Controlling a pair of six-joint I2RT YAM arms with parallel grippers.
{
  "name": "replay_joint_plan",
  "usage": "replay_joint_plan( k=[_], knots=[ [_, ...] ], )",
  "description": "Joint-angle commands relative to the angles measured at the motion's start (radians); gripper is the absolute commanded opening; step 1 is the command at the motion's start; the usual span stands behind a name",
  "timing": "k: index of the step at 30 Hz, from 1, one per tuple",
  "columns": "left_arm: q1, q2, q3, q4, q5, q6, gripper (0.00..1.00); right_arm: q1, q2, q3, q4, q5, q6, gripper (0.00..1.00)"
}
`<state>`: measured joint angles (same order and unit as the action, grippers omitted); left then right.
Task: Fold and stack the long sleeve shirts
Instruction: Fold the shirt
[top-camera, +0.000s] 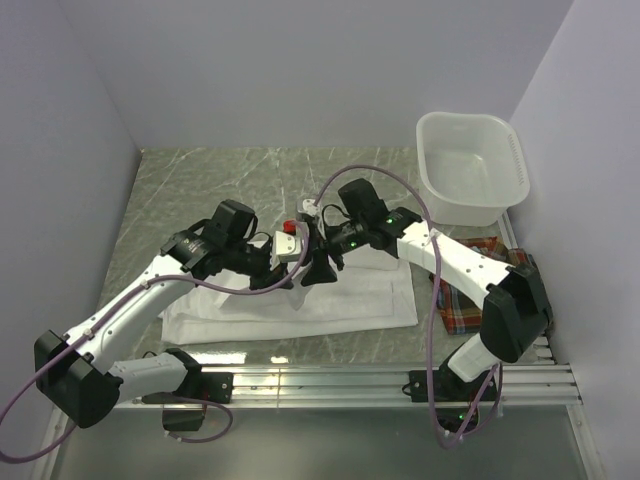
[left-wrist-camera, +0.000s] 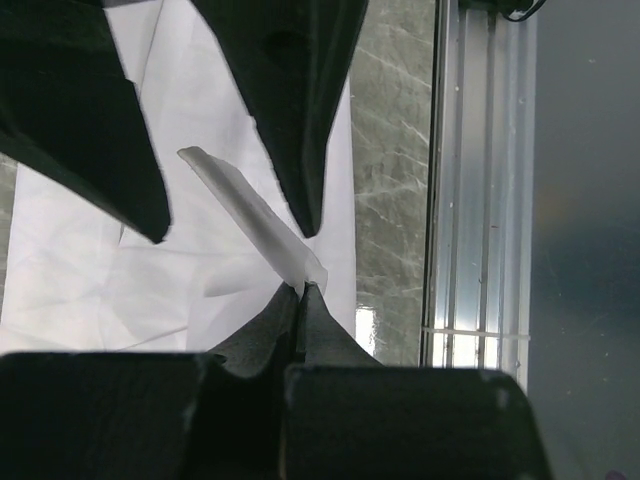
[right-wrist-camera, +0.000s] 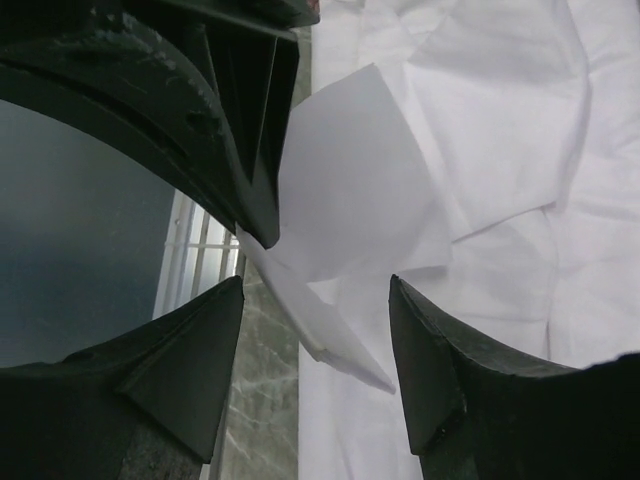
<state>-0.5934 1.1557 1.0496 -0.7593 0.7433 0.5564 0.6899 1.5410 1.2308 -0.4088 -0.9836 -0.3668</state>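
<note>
Lying flat, white shirt (top-camera: 330, 300) runs lengthwise left to right

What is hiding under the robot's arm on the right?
A plaid shirt lies on the table under the right arm. Only its edges show; the arm covers its middle, so whether it is folded cannot be seen.

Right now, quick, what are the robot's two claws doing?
Left gripper: shut, pinching a raised flap of the white shirt.
Right gripper: open, jaws either side of that flap, not gripping.
</note>
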Motion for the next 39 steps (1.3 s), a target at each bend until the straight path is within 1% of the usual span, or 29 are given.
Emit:
replay_joint_plan(
  k=[1,2,5,6,7,8,9,10,11,12,13,14,15,16,17,18,19,20,21,22,25,26,27,30,32,33,35,37,39],
  knots=[
    [-0.006,-0.013,0.047,0.035,-0.007,0.002,0.0,0.02,0.004,0.026,-0.047,-0.044,-0.044,0.65],
    [-0.005,-0.013,0.047,0.038,-0.009,0.002,0.0,0.022,0.004,0.021,-0.053,-0.049,-0.049,0.6],
    [-0.006,-0.019,0.036,0.058,-0.03,-0.012,0.01,0.023,0.004,0.015,-0.068,-0.059,-0.055,0.53],
    [-0.006,-0.025,0.032,0.084,-0.057,-0.035,0.01,0.023,0.002,0.015,-0.074,-0.056,-0.057,0.45],
    [-0.005,-0.031,0.018,0.104,-0.08,-0.058,0.0,0.023,-0.002,0.015,-0.091,-0.053,-0.06,0.4],
    [-0.005,-0.039,0.009,0.13,-0.103,-0.081,0.04,0.025,-0.005,0.018,-0.1,-0.046,-0.064,0.23],
    [-0.006,-0.062,-0.002,0.156,-0.136,-0.102,0.06,0.023,-0.01,0.021,-0.11,-0.041,-0.066,0.1],
    [-0.005,-0.076,-0.026,0.216,-0.151,-0.146,0.09,0.022,-0.028,0.022,-0.122,-0.03,-0.066,0.01],
    [-0.003,-0.092,-0.04,0.248,-0.168,-0.171,0.19,0.023,-0.039,0.021,-0.12,-0.02,-0.054,0.0],
    [-0.002,-0.129,-0.074,0.279,-0.189,-0.218,0.27,0.023,-0.051,0.016,-0.116,-0.009,-0.046,0.0],
    [-0.003,-0.149,-0.091,0.357,-0.238,-0.246,0.34,0.023,-0.077,0.007,-0.098,0.018,-0.037,0.0],
    [-0.002,-0.192,-0.109,0.392,-0.28,-0.278,0.46,0.023,-0.09,0.001,-0.088,0.032,-0.011,0.0],
    [0.007,-0.214,-0.146,0.434,-0.315,-0.341,0.5,0.022,-0.102,-0.002,-0.081,0.045,0.0,0.0],
    [0.015,-0.231,-0.161,0.466,-0.391,-0.375,0.53,0.023,-0.125,-0.008,-0.076,0.048,0.008,0.0],
    [0.023,-0.246,-0.172,0.507,-0.425,-0.401,0.58,0.023,-0.137,-0.013,-0.068,0.059,0.028,0.0],
    [0.046,-0.269,-0.189,0.523,-0.456,-0.465,0.6,0.026,-0.165,-0.02,-0.059,0.068,0.037,0.0],
    [0.061,-0.28,-0.197,0.532,-0.514,-0.498,0.62,0.03,-0.177,-0.034,-0.056,0.078,0.045,0.0],
    [0.079,-0.293,-0.203,0.549,-0.538,-0.53,0.65,0.039,-0.189,-0.04,-0.055,0.104,0.054,0.0],
    [0.121,-0.3,-0.22,0.557,-0.568,-0.618,0.68,0.045,-0.211,-0.047,-0.064,0.117,0.057,0.0],
    [0.144,-0.304,-0.226,0.564,-0.631,-0.656,0.73,0.052,-0.22,-0.053,-0.073,0.128,0.058,0.0],
    [0.239,-0.315,-0.256,0.569,-0.732,-0.788,0.76,0.085,-0.249,-0.062,-0.111,0.154,0.061,0.0],
    [0.262,-0.317,-0.264,0.571,-0.807,-0.82,0.78,0.097,-0.257,-0.065,-0.117,0.166,0.069,0.0],
    [0.305,-0.315,-0.279,0.566,-0.846,-0.892,0.8,0.123,-0.272,-0.067,-0.134,0.186,0.069,0.0],
    [0.386,-0.28,-0.299,0.546,-0.944,-0.99,0.82,0.166,-0.292,-0.063,-0.171,0.215,0.074,0.0],
    [0.424,-0.229,-0.306,0.537,-0.96,-1.032,0.82,0.181,-0.301,-0.059,-0.188,0.221,0.075,0.0],
    [0.463,-0.209,-0.318,0.54,-0.955,-1.067,0.81,0.198,-0.309,-0.059,-0.205,0.224,0.077,0.0],
    [0.498,-0.145,-0.33,0.555,-0.943,-1.098,0.78,0.212,-0.311,-0.056,-0.225,0.24,0.077,0.0],
    [0.55,-0.099,-0.341,0.586,-0.897,-1.132,0.77,0.226,-0.317,-0.059,-0.249,0.249,0.077,0.0],
    [0.59,-0.028,-0.347,0.613,-0.86,-1.164,0.73,0.237,-0.318,-0.062,-0.263,0.249,0.078,0.0]
  ],
)
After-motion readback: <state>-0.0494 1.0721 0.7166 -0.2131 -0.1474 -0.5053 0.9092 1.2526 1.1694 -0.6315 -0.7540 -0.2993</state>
